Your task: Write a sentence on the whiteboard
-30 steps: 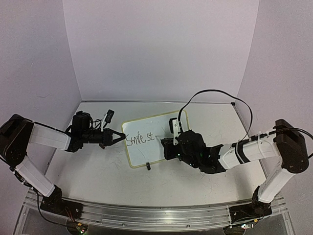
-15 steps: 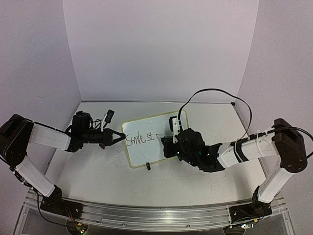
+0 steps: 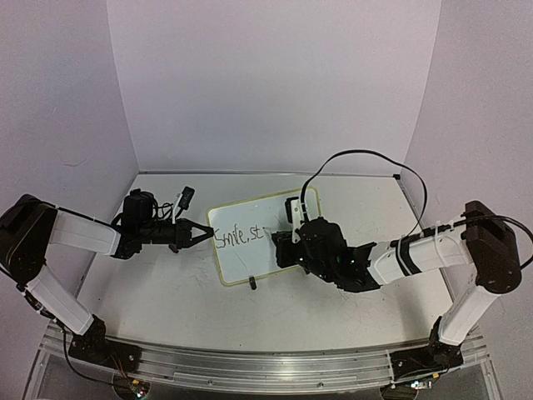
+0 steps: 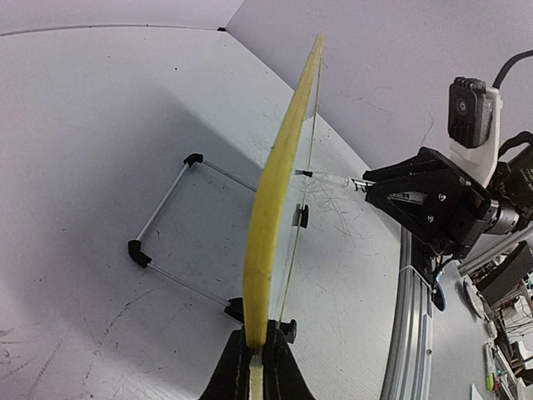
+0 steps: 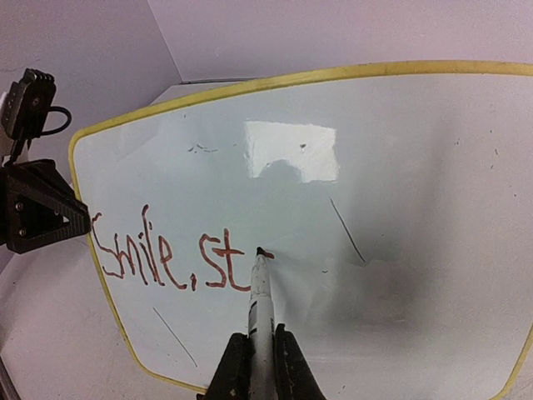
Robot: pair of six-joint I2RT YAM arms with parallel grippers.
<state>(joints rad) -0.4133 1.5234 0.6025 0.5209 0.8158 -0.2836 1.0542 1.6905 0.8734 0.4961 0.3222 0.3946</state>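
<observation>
Where it stands tilted near the middle of the scuffed white table, the whiteboard shows as a glossy rounded rectangle with a thin yellow-green rim. The left gripper is clamped on that rim at the board's 9 o'clock edge. The right gripper, at 4 o'clock, pinches a slim marker. Its dark tip meets the board just at 3 o'clock of the sentence, which reads "Smile, st" in thin looping strokes.

White arm links w/ blk joints, blk wrist housings, looping blk cable
</observation>
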